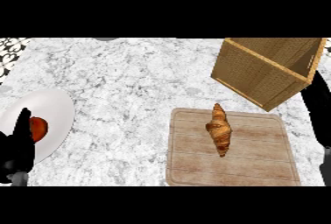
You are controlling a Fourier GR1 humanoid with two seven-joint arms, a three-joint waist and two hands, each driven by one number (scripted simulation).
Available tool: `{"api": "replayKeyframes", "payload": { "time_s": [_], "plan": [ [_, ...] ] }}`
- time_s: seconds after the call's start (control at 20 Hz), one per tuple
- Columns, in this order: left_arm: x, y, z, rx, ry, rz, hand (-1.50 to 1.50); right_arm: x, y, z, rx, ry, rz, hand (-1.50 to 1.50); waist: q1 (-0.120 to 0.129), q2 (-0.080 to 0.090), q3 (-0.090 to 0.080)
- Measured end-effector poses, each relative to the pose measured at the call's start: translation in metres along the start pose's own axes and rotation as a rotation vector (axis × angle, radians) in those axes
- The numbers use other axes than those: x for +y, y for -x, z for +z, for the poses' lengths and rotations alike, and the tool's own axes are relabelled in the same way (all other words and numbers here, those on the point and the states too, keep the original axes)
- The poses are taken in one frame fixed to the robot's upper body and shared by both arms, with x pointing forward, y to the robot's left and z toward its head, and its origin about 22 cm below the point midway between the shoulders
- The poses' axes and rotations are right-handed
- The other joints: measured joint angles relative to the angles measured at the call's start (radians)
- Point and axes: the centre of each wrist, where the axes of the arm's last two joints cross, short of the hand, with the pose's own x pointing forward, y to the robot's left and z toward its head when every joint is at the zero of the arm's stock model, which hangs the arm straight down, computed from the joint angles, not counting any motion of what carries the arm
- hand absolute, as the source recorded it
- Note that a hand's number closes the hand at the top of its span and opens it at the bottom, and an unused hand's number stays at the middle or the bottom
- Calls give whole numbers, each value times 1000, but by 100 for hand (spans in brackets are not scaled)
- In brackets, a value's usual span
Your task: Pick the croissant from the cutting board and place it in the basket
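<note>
Resting open: left hand (pixel 18 146), holding nothing.

I counted one croissant (pixel 220 129), one cutting board (pixel 258 166), one basket (pixel 258 78), one plate (pixel 55 109), one red fruit (pixel 40 128).

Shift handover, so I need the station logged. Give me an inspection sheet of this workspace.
Surface: marble counter, grey-veined white.
Job's things: croissant lies on the board, lengthwise away from the robot, untouched. Basket stands beyond the board, apart from it, to the right.
Clutter: white plate at left holding a red-orange item, partly hidden by the left hand.
Hands: left hand at the left edge over the plate, holding nothing. Right hand at the right edge beside the basket, fingers straight, holding nothing.
Cables: nothing seen.
Surroundings: patterned tile at the far left corner.
</note>
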Motion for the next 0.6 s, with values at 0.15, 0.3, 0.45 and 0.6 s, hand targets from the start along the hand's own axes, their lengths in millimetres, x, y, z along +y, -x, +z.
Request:
{"api": "replayKeyframes", "payload": {
  "time_s": [0.15, 0.3, 0.45, 0.6],
  "plan": [
    [-14, -17, 2, -111, 108, -36, 0, 12, -6, -6, -31, -63, -4, 150, -7, -5, -6],
    [-37, -47, 6, -296, 306, -104, 0, 29, -21, -14, -103, -175, -1, 150, -15, -7, -9],
    [-60, -62, 14, -405, 477, -134, 0, 71, -39, -13, -283, -389, 11, -150, -8, -9, -10],
    [-72, -68, 19, -465, 581, -156, 0, 125, -34, 5, -373, -474, 28, -150, -8, -10, -12]
  ]
}}
